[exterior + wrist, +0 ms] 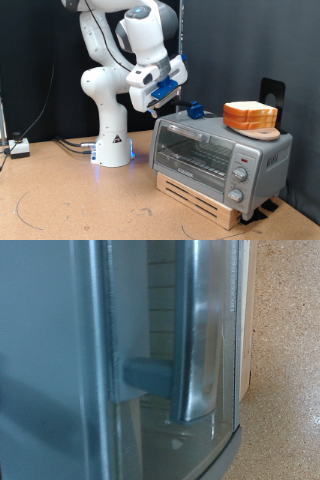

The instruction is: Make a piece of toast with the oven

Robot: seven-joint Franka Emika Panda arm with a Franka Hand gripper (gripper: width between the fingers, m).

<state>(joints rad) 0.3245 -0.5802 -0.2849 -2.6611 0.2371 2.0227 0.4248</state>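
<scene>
Gripper [172, 103]: poised at the oven [222, 153] top's front corner; bar handle [200, 330] lies below, long axis across the door. Opening: cannot tell.

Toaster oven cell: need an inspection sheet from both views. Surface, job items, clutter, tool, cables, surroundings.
Surface: brown table, bare patches visible.
Oven: silver toaster oven on a wooden slatted base, glass door closed; knobs at the exterior view's right; wrist view shows its bar handle close up.
Bread: stack of slices on top of the oven; no slice seen on the rack.
Clutter: small blue object on the oven top.
Tool: tool just above the oven's upper corner at the exterior view's left, holding nothing visible.
Cables: cables on the table by the arm base.
Surroundings: black curtain backdrop.
</scene>
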